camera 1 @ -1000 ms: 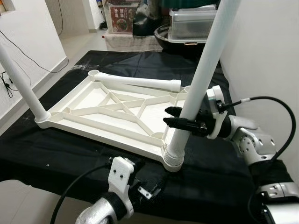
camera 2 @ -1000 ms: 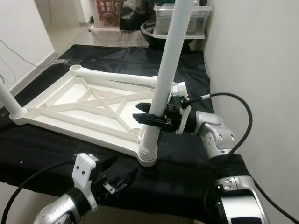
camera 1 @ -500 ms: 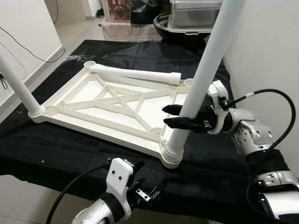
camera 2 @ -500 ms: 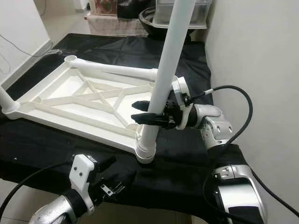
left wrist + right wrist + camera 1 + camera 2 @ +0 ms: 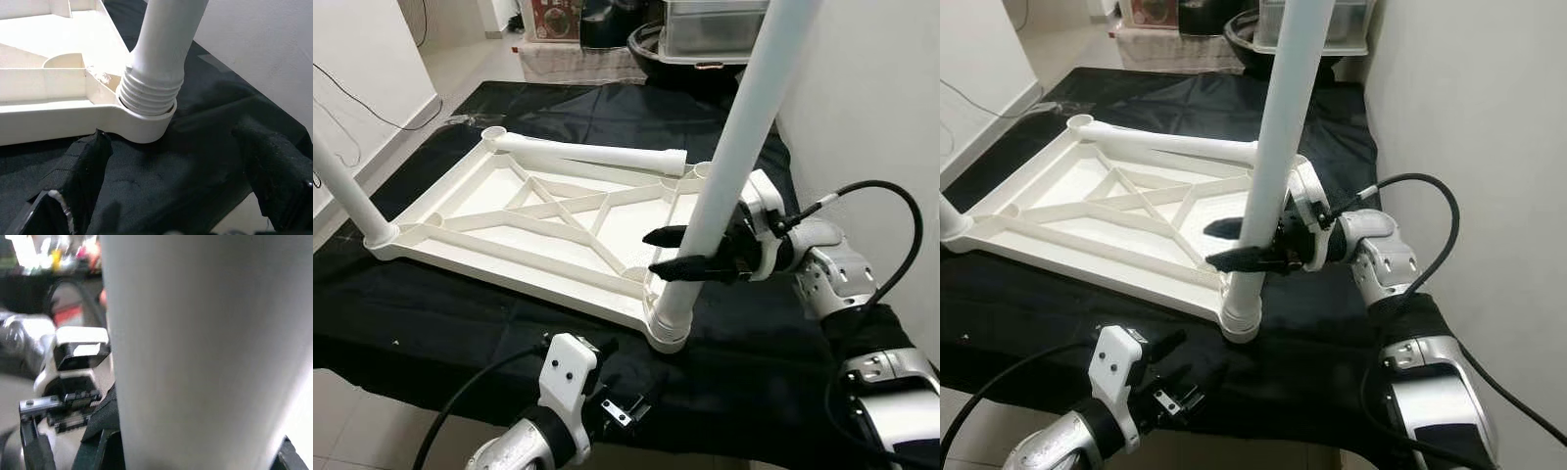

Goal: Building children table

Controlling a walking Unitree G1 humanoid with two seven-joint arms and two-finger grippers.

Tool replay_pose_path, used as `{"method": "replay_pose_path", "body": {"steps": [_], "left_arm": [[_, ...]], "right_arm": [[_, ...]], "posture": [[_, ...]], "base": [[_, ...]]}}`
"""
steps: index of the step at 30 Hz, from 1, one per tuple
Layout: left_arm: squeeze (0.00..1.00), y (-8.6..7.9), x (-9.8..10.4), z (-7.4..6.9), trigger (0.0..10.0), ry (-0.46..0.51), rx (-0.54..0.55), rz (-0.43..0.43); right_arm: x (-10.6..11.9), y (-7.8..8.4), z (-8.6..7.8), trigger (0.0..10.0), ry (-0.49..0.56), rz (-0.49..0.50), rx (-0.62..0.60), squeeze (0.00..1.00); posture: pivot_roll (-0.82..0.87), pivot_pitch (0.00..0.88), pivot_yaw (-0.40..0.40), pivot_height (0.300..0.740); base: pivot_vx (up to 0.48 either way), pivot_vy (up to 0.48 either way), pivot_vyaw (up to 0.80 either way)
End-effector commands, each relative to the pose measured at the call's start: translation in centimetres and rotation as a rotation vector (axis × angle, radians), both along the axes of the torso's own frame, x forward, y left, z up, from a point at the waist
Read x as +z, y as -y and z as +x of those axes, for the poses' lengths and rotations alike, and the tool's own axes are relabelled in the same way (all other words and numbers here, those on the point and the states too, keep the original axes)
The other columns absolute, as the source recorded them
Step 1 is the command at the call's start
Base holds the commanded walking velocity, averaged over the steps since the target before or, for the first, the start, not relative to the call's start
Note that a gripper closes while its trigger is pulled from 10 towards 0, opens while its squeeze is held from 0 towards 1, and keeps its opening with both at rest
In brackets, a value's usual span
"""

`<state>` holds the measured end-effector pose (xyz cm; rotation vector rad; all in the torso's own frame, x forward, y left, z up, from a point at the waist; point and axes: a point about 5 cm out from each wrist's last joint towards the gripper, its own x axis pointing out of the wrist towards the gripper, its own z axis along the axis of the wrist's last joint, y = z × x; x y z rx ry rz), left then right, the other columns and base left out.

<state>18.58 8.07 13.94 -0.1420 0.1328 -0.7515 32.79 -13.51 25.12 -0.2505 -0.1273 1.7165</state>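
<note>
Black cloth (image 5: 460,313) covers the work surface. White plastic table top (image 5: 509,230) lies underside up, exposing its corner sockets. Right gripper (image 5: 680,252) straddles the upright white leg tube (image 5: 720,181), apparently clamped, to steady or twist its ribbed base into the socket. Left gripper (image 5: 176,196) hovers low, fingers spread, near that corner.

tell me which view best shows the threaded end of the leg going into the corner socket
The left wrist view: the threaded end sits close up in the corner socket, ridges plain. Both eye views show it small and from above; the right wrist view shows the leg's smooth shaft.
</note>
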Motion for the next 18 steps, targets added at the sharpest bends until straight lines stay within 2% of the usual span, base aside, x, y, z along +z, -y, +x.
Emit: {"method": "replay_pose_path", "body": {"steps": [1,8,12,18], "left_arm": [[0.00,-0.1,-0.4,-0.2,10.0,-0.013,0.003,0.026],[0.00,0.0,-0.6,-0.1,10.0,-0.013,-0.001,0.031],[0.00,0.2,-0.7,-0.1,10.0,-0.010,-0.001,0.031],[0.00,0.3,-0.7,0.0,10.0,-0.007,0.000,0.031]], "right_arm": [[-1.5,-0.3,-0.2,10.0,-0.001,-0.111,0.009,0.00],[-0.7,-1.3,-0.7,10.0,0.033,-0.136,0.061,0.00],[-1.0,-1.9,-0.5,10.0,0.009,-0.133,0.073,0.00],[-1.5,-2.3,0.4,10.0,-0.044,-0.070,-0.007,0.00]], "posture": [[0.10,0.165,-0.016,0.740],[0.10,0.154,-0.018,0.740],[0.09,0.147,-0.021,0.740],[0.09,0.140,-0.028,0.740]], "base": [[0.000,0.000,0.00],[0.000,0.000,0.00],[0.000,0.000,0.00],[0.000,0.000,0.00]]}}
